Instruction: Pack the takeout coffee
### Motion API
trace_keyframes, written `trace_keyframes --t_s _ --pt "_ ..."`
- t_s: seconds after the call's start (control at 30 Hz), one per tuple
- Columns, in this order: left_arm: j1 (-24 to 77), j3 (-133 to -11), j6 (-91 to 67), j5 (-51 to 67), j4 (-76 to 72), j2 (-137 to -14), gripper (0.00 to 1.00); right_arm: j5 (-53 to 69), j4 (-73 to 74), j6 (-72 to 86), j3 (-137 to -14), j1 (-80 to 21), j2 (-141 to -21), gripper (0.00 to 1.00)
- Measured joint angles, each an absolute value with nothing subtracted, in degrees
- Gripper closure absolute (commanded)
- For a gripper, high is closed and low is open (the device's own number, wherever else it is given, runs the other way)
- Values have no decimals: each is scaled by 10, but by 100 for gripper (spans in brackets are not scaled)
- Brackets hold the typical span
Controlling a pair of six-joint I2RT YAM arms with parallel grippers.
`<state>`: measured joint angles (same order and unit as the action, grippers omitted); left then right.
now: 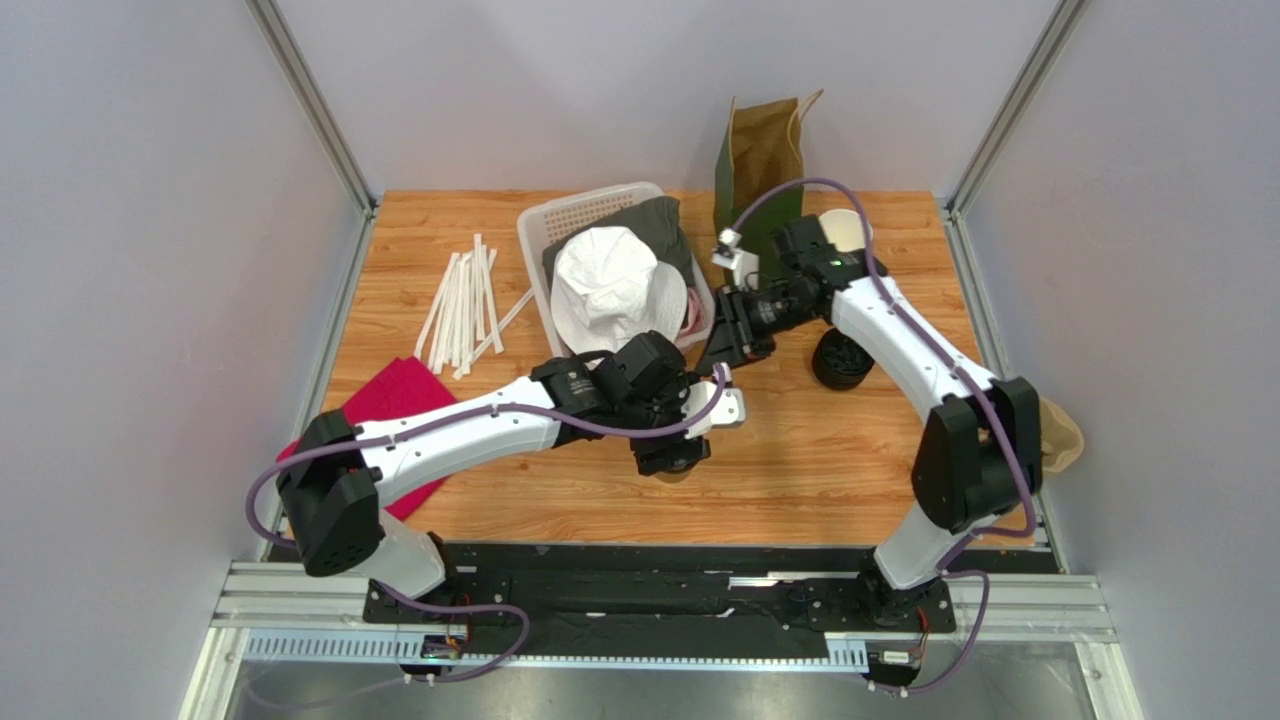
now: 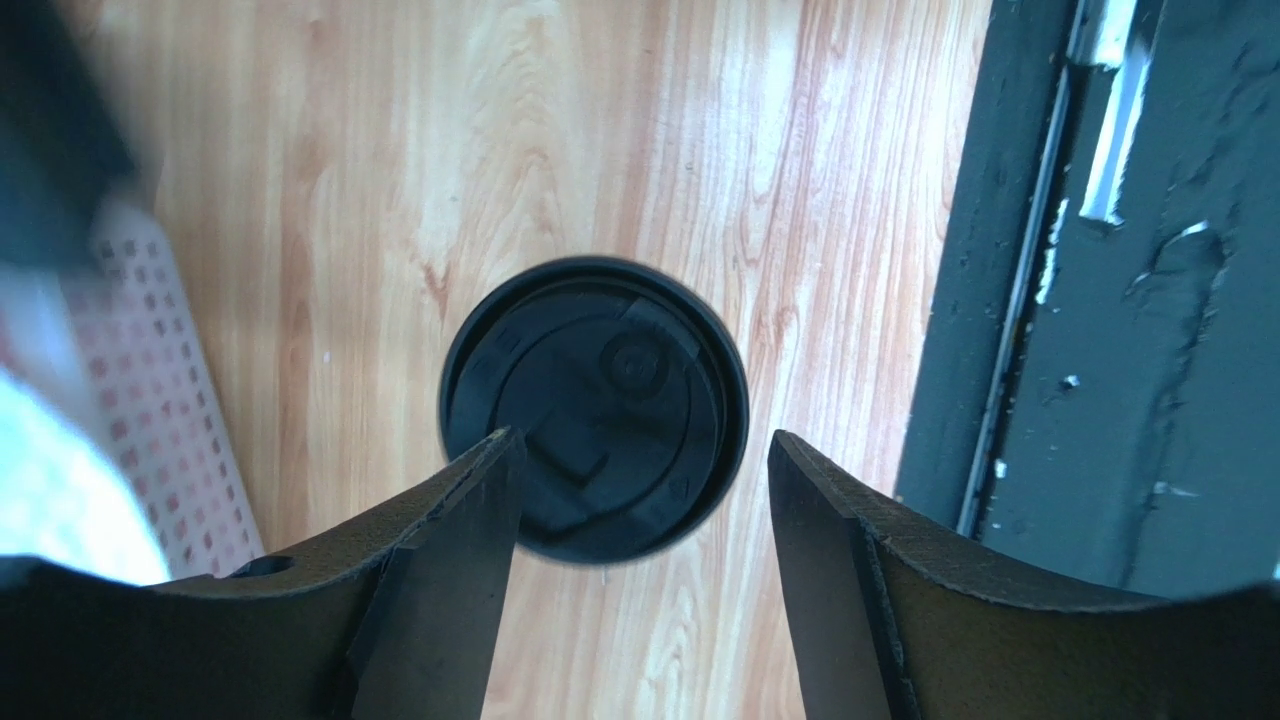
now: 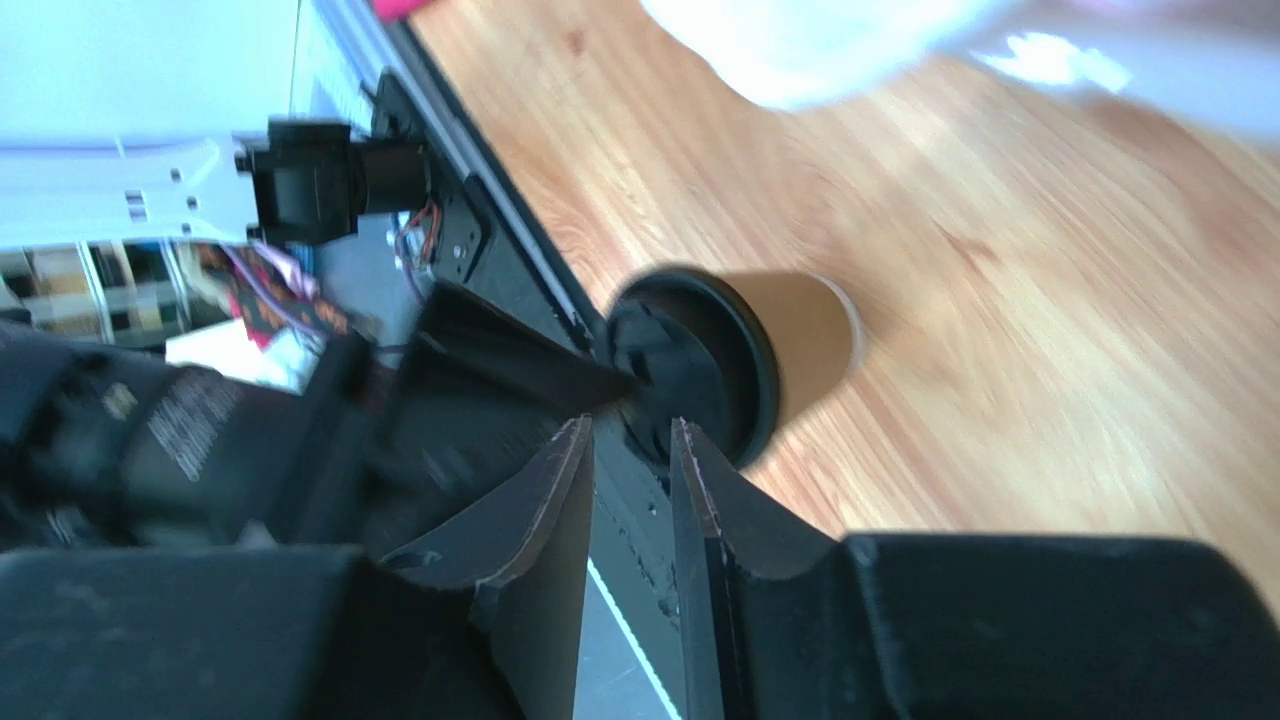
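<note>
My biggest worry is the arms themselves: the right gripper [image 3: 628, 450], its jaws a narrow slit with nothing in them, sits close beside the left gripper [image 2: 643, 438], and a careless swing could knock them together. The paper bag [image 1: 763, 150] stands well beyond the right claw. The takeout coffee [image 3: 819, 323] stands upright directly beneath my left claw, whose jaws are wide and clear of it. Closing off-centre could tip the cup or pop its black lid [image 2: 594, 408].

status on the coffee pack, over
Left gripper open above coffee cup. Right gripper slightly open, empty. Cup upright on table, lid on. Right arm fronts paper bag.
</note>
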<state>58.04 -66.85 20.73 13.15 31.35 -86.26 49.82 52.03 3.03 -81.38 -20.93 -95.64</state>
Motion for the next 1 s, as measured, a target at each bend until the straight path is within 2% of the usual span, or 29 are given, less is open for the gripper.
trace_keyframes --t_s 0.13,0.27,0.37,0.4,0.5,0.73,1.0 --pt "553 -674 155 143 330 -832 33 489 524 41 -749 -150 -887 67" --pt "476 -681 72 182 336 -819 35 487 536 46 -666 -149 -848 63" --pt "421 -680 14 210 336 -820 38 485 538 49 -614 -158 -844 67" --pt "410 -679 0 217 335 -820 40 484 538 49 -606 -162 -844 72" --pt "392 -667 -46 248 327 -823 48 484 542 40 -605 -175 -852 77" --pt "381 -626 -107 282 316 -853 65 482 542 25 -610 -221 -909 81" --pt "345 -604 -140 310 309 -875 73 479 537 25 -653 -242 -951 86"
